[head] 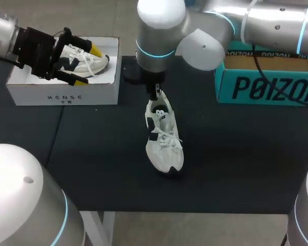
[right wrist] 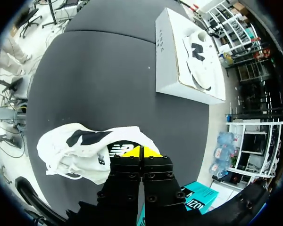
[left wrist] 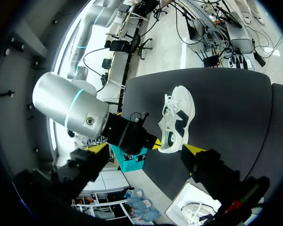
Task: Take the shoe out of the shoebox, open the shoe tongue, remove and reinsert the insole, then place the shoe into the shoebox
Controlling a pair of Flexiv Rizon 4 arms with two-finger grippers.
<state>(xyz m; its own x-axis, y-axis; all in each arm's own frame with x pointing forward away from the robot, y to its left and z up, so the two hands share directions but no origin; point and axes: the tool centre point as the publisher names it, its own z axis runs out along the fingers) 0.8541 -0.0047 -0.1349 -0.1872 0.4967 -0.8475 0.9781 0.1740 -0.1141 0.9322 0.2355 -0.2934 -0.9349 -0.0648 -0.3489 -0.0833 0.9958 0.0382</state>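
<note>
We see a dark worktop (head: pixel 236 154) and three things. A white shoebox (head: pixel 61 95) sits at its far left. A teal box (head: pixel 267 87) sits at its far right, well apart from it. Between them, nearer the middle, a white shoe (head: pixel 164 141) is held by its heel in the right gripper.

You'll find the white cloth sneaker (head: pixel 164 141) soft and matt, with darker smooth panels and corded laces. The black worktop (head: pixel 236 164) looks matt and even. The white cardboard shoebox (head: pixel 61 95) and teal cardboard box (head: pixel 267 87) are smooth-faced, and the right arm's rounded silver casing (head: pixel 161 25) is glossy.
</note>
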